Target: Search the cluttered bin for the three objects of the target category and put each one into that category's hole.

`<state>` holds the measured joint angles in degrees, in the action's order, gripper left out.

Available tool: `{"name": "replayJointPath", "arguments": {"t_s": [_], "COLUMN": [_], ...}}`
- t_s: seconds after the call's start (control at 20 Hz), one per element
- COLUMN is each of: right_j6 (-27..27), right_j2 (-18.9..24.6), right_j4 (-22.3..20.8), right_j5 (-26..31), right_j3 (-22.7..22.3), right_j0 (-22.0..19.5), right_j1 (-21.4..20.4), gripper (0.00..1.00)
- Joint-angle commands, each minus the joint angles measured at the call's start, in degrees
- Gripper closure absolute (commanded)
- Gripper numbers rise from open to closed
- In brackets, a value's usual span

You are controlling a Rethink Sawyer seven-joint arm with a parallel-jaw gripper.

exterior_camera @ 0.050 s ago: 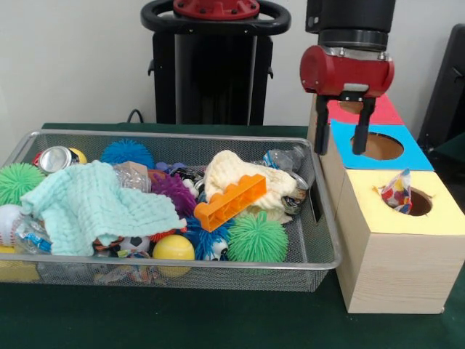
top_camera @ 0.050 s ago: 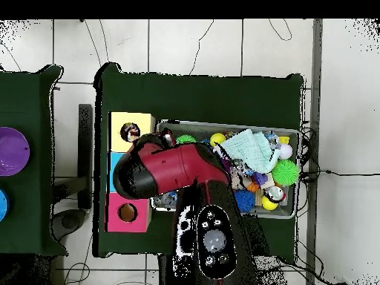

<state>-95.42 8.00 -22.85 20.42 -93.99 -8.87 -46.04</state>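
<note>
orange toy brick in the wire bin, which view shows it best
The front view: the orange plastic studded brick lies in plain sight, tilted on the cream knitted cloth in the wire mesh bin. In the overhead view the red and black arm covers that part of the bin, so I cannot pick it out.

The wire bin [exterior_camera @ 0.050 s ago: 320, 247] is packed almost from wall to wall, but bare floor shows at the front right corner. The mint cloth [exterior_camera @ 0.050 s ago: 94, 207] blankets the left half, and the orange brick [exterior_camera @ 0.050 s ago: 231, 202] lies tilted across the cream cloth [exterior_camera @ 0.050 s ago: 243, 182] at centre. The yellow hole [exterior_camera @ 0.050 s ago: 415, 202] is plugged by a patterned wrapper [exterior_camera @ 0.050 s ago: 397, 190] (poking out the top). The blue hole [exterior_camera @ 0.050 s ago: 378, 146] lies open beneath the gripper [exterior_camera @ 0.050 s ago: 343, 134].
</note>
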Motion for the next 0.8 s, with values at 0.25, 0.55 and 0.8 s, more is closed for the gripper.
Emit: {"name": "replayJointPath", "arguments": {"t_s": [0.25, 0.55, 0.8], "right_j6": [-5.1, 3.8, 13.9], "right_j2": [-0.6, 1.8, 10.3], "right_j4": [5.2, 6.6, 8.7], "right_j5": [7.1, 14.0, 19.9], "right_j3": [-1.6, 2.0, 8.2], "right_j0": [-9.5, -16.7, -25.2], "right_j1": [-2.3, -5.1, -4.3], "gripper": [0.00, 0.00, 0.00]}}
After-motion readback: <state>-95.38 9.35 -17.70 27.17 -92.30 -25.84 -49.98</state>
